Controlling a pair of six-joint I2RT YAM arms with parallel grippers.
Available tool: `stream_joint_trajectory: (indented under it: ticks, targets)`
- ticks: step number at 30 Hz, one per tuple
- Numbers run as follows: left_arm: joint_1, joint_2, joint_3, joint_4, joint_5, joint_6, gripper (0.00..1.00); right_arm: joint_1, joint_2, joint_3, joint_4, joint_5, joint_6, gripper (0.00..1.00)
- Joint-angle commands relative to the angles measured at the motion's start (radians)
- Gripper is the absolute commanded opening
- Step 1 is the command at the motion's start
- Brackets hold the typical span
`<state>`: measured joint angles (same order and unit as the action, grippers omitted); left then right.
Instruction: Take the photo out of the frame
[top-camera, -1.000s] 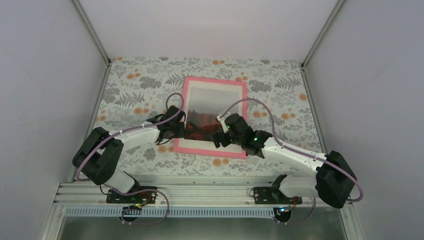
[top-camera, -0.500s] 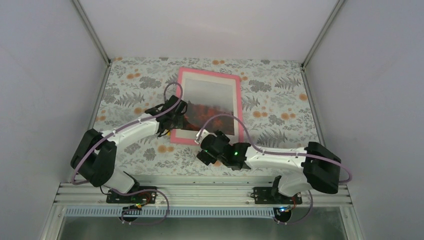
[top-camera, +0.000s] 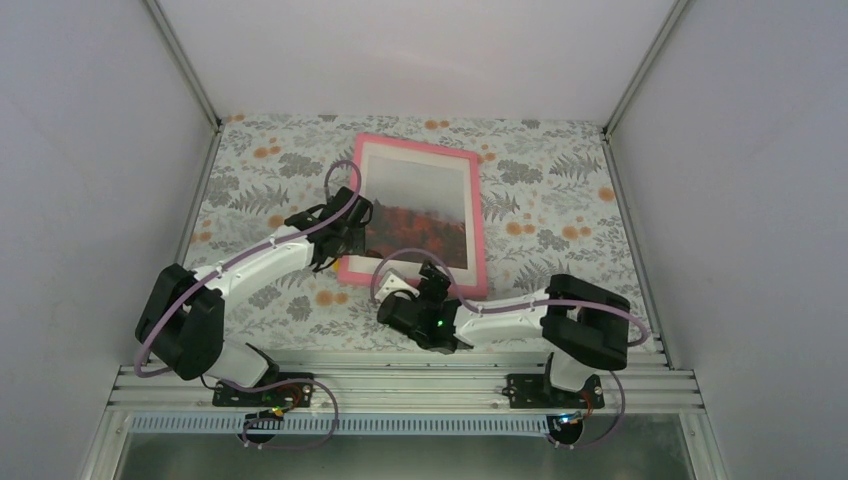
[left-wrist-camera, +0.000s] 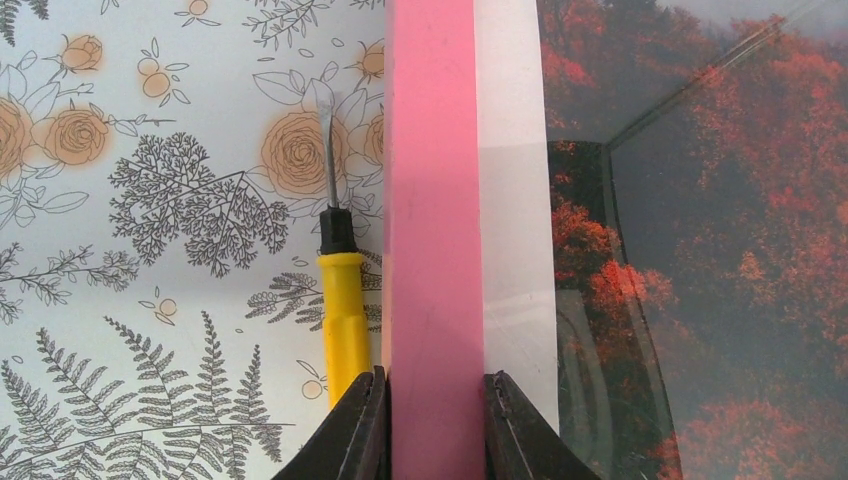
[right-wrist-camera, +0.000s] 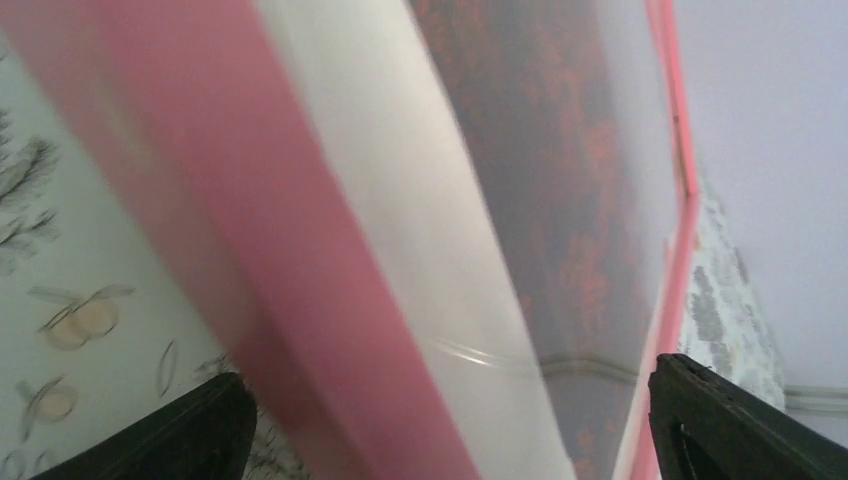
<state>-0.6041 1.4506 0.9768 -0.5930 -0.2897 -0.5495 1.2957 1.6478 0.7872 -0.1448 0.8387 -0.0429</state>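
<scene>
the autumn-trees photo (top-camera: 418, 215) lies inside the pink frame (top-camera: 481, 230), behind glass and a white mat (left-wrist-camera: 510, 200), on the floral table (top-camera: 270, 160). the left pincer (left-wrist-camera: 435, 378) is clamped narrow on the frame's left rail, one finger on the outer side and one on the mat side. a yellow-handled screwdriver (left-wrist-camera: 345, 310) lies on the table just beside that rail. the right pincer (right-wrist-camera: 447, 378) stands wide at the frame's near edge, holding nothing; its view is blurred, and whether it touches the frame cannot be told
</scene>
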Motion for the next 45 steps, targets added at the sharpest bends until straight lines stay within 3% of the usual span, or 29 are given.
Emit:
stream_joint_trajectory:
  ticks: [1, 7, 13, 17, 23, 26, 31, 37, 40, 45]
  targets:
    - [0.001, -0.046, 0.055, 0.054, -0.005, -0.007, 0.02, 0.011, 0.050, 0.025, 0.148, 0.181, -0.092, 0.88]
    - [0.001, -0.043, 0.057, 0.063, 0.020, -0.006, 0.02, 0.011, 0.140, 0.035, 0.249, 0.253, -0.168, 0.84]
    - [0.001, -0.042, 0.056, 0.072, 0.024, -0.003, 0.02, 0.011, 0.188, 0.046, 0.276, 0.325, -0.151, 0.73]
    - [0.002, -0.050, 0.044, 0.094, 0.045, -0.015, 0.02, 0.011, 0.203, 0.057, 0.275, 0.340, -0.144, 0.60]
    - [0.012, -0.083, 0.008, 0.131, 0.074, -0.037, 0.02, 0.011, 0.195, 0.060, 0.264, 0.375, -0.134, 0.30]
    - [0.028, -0.093, 0.005, 0.125, 0.076, -0.036, 0.03, 0.011, 0.184, 0.054, 0.262, 0.387, -0.132, 0.22]
    - [0.084, -0.163, -0.023, 0.135, 0.119, -0.036, 0.16, 0.011, 0.172, 0.053, 0.262, 0.390, -0.141, 0.05]
    - [0.168, -0.295, -0.056, 0.142, 0.176, -0.036, 0.34, 0.011, 0.105, 0.062, 0.251, 0.362, -0.134, 0.04]
    - [0.213, -0.370, -0.064, 0.139, 0.215, -0.033, 0.38, 0.010, 0.057, 0.063, 0.260, 0.340, -0.148, 0.04]
    - [0.250, -0.472, -0.040, 0.098, 0.253, -0.041, 0.55, -0.005, -0.055, 0.057, 0.294, 0.266, -0.146, 0.04]
